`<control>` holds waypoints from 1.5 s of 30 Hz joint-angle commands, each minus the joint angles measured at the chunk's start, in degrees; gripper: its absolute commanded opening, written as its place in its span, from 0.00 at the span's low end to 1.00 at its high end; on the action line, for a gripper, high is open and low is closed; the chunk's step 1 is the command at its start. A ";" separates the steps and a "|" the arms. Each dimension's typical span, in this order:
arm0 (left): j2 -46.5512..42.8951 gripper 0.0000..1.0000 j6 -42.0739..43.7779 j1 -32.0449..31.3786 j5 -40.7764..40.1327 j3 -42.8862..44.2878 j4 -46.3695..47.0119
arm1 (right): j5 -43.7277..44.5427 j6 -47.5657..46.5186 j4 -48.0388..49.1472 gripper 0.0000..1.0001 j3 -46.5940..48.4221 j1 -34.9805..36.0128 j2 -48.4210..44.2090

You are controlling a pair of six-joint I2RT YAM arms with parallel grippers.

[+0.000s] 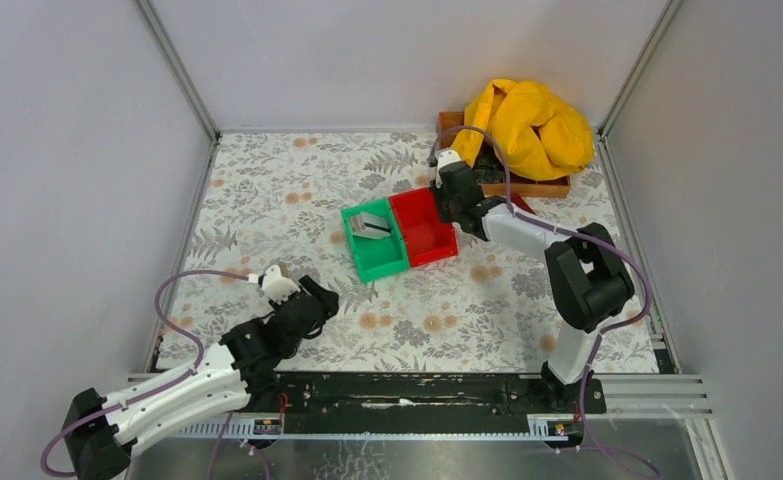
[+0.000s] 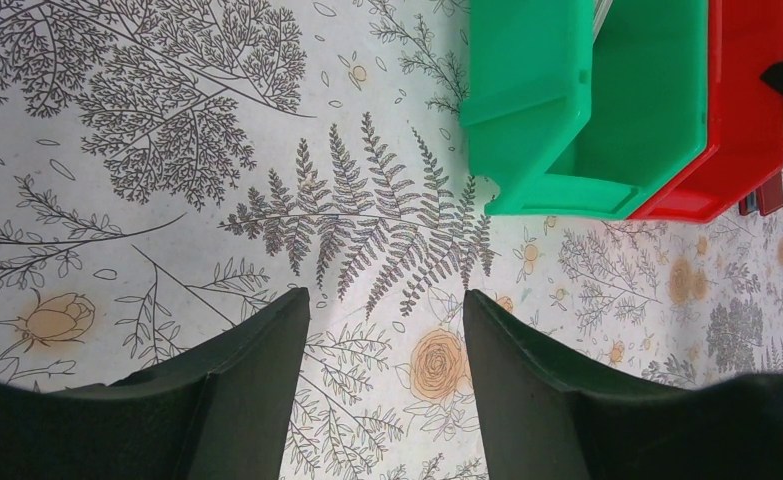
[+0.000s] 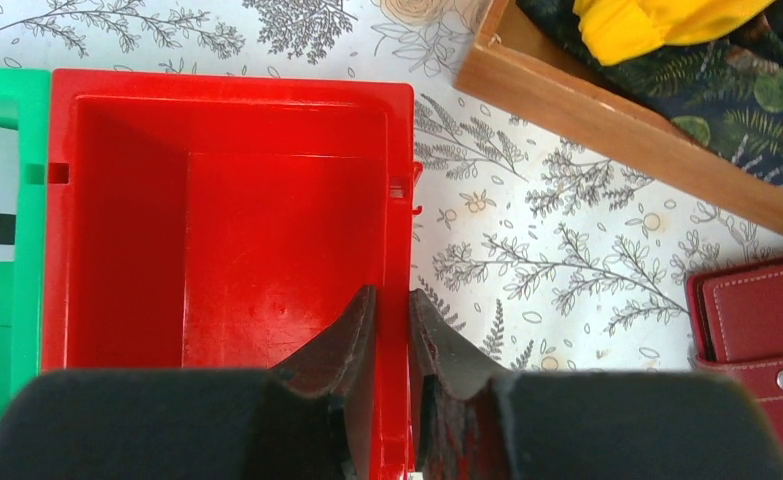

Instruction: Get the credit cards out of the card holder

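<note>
1. The right gripper [image 3: 392,300] straddles the red bin's [image 3: 227,230] side wall, one finger inside and one outside; the jaws are pinched on that wall.
2. The card holder [image 3: 762,340] lies flat on the floral tablecloth [image 2: 167,200], near the red bin's gripped side.
3. A striped white-grey credit card [image 1: 372,225] sits in the green bin [image 1: 382,258], which touches the red bin's opposite side.
4. The left gripper [image 2: 387,310] hovers over the cloth, well apart from the red bin; its fingers are spread, with only cloth between them.
</note>
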 commanded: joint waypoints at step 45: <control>34.47 0.00 27.27 -0.20 19.94 14.06 39.37 | 1.99 6.40 5.72 0.00 -15.02 -10.84 -14.71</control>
